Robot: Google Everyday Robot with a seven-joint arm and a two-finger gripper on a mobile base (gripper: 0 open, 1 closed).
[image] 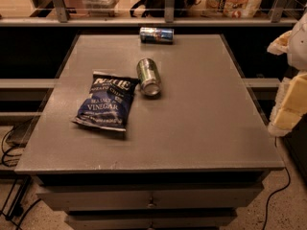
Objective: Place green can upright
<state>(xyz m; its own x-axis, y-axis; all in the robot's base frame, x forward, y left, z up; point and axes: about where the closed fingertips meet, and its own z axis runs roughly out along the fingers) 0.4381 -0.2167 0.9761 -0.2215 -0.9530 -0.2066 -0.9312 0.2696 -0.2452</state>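
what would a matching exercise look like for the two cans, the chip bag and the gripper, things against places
1 green can
2 blue-and-silver can
3 chip bag
4 gripper

a far edge of the table, on its side
b right edge of view, off the table
c middle of the table, on its side
d left of the green can, lying flat

Pairs: 1-c, 2-a, 3-d, 4-b

overall: dim, with a warm brownish cast.
table top (201, 128): lit evenly from above, dull sheen.
green can (148, 75): bright glint on its silver end, short shadow beside it.
chip bag (104, 101): thin dark shadow under the near edge.
my gripper: partly in view; my pale arm (292, 104) at the right edge glows yellow.
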